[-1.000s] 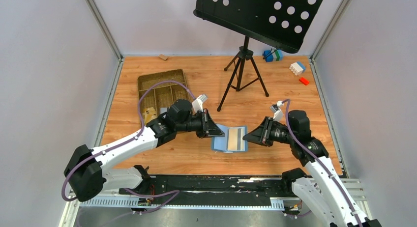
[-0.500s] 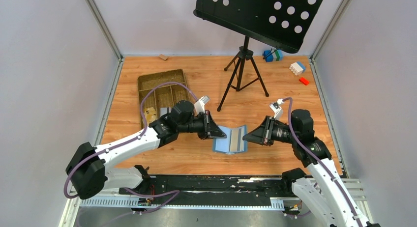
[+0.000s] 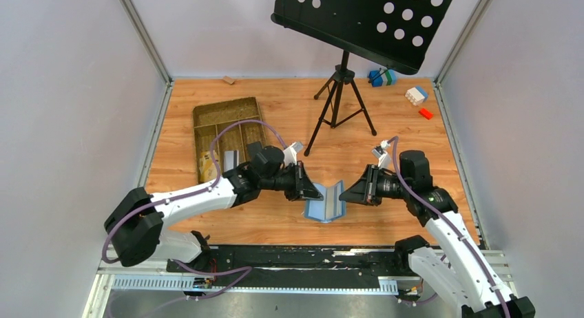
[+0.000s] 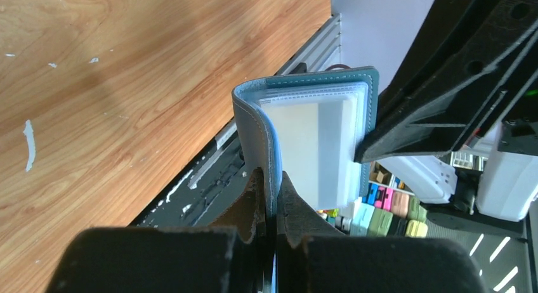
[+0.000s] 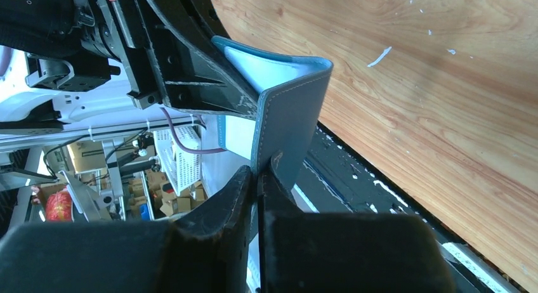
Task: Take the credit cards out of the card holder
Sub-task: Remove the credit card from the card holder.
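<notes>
The card holder (image 3: 324, 209) hangs between the two pincers, folded into a steep V with its spine well above the wooden table (image 3: 275, 104). It is a soft, stitched, blue-grey leather-like cover, paler blue on the inside.

The left pincer (image 3: 315, 193) is clenched on the edge of the left flap. The right pincer (image 3: 343, 194) is clenched on the edge of the right flap. Each pinches only the thin cover.

The overhead view gives just the V shape and the two black pincers facing each other across it. The left wrist view adds a stack of clear, glossy plastic sleeves (image 4: 317, 147) inside the far flap, with a pale rectangle showing through. Whether that is a card cannot be told. The right wrist view shows the smooth outer face of its flap and its pale stitching.

A second ago the holder was already held up between the pincers. Since then the pincers have moved only a little and the holder is still folded between them.

Behind the left pincer lies a brown compartmented tray (image 3: 227, 110). Beyond both stands a black perforated music stand (image 3: 365, 18).
</notes>
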Controlling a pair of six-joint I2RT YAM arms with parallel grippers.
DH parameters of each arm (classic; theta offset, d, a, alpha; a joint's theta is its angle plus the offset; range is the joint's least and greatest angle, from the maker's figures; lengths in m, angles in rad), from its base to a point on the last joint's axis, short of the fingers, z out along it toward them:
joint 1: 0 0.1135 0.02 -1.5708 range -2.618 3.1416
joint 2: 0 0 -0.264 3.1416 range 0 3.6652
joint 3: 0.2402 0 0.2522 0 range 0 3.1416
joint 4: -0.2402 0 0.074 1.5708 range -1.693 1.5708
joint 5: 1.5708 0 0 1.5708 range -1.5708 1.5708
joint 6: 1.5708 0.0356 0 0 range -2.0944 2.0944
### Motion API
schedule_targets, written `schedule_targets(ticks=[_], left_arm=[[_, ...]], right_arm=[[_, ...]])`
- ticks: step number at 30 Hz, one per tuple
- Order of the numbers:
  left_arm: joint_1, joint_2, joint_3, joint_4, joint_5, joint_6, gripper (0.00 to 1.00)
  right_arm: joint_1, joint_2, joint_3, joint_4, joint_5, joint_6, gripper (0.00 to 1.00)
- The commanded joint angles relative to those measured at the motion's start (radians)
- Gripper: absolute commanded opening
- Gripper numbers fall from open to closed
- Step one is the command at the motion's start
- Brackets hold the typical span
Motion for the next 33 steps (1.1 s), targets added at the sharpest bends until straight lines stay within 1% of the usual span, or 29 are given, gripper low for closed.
schedule_targets(ticks=[1, 7, 10, 13, 16, 20, 25, 26, 29, 33], left_arm=[[-0.036, 0.057, 0.057, 0.116, 0.013, -0.024, 0.00], [-0.039, 0.127, 0.100, 0.144, 0.024, -0.037, 0.00], [-0.039, 0.147, 0.121, 0.142, 0.035, -0.040, 0.00], [-0.039, 0.158, 0.144, 0.116, 0.033, -0.025, 0.00], [-0.039, 0.166, 0.157, 0.097, 0.029, -0.017, 0.00], [-0.039, 0.177, 0.161, 0.095, 0.026, -0.022, 0.00], [-0.046, 0.198, 0.166, 0.130, 0.032, -0.041, 0.00], [-0.046, 0.203, 0.169, 0.134, 0.033, -0.042, 0.00], [-0.046, 0.218, 0.173, 0.154, 0.037, -0.052, 0.00], [-0.046, 0.240, 0.157, 0.254, 0.050, -0.102, 0.00]], right_arm=[[0.002, 0.025, 0.054, 0.031, -0.009, -0.056, 0.07], [0.002, 0.123, 0.124, -0.159, 0.107, -0.208, 0.13], [0.002, 0.145, 0.125, -0.160, 0.110, -0.224, 0.15], [0.003, 0.163, 0.125, -0.175, 0.135, -0.240, 0.25], [0.002, 0.187, 0.134, -0.206, 0.170, -0.265, 0.32], [0.002, 0.199, 0.136, -0.187, 0.157, -0.271, 0.36], [0.002, 0.238, 0.139, -0.147, 0.102, -0.269, 0.52], [0.003, 0.245, 0.138, -0.147, 0.097, -0.271, 0.54], [0.002, 0.255, 0.138, -0.168, 0.116, -0.282, 0.55], [0.002, 0.263, 0.120, -0.186, 0.118, -0.300, 0.55]])
